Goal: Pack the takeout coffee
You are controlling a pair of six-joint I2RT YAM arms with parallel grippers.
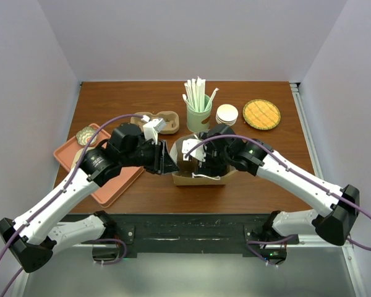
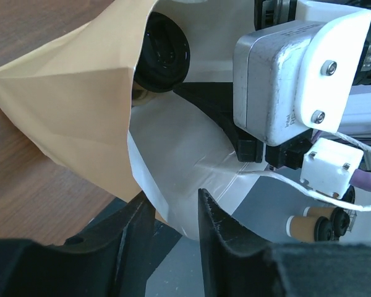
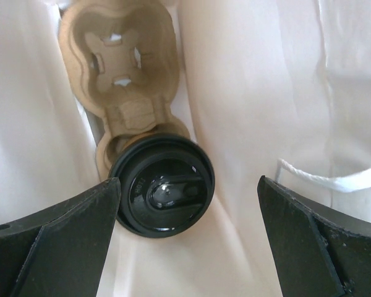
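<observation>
Soft, even light falls from above in the top view. The pale walls are bright, the arms cast only faint shadows on the bench (image 1: 142,102), and the picture is sharp. In the left wrist view the paper bag (image 2: 68,105) glows, its white inside nearly washed out, while the left end effector (image 2: 173,201) is dark and out of focus. In the right wrist view the white paper blows out at upper right. A small glare spot sits on the takeout coffee (image 3: 164,189) lid, and the right end effector (image 3: 188,182) lies in shadow.

Several takeout coffee cups (image 3: 162,185); one paper bag (image 2: 80,111); two pulp carriers (image 1: 166,122); one orange tray (image 1: 113,187); one straw holder (image 1: 198,117).
</observation>
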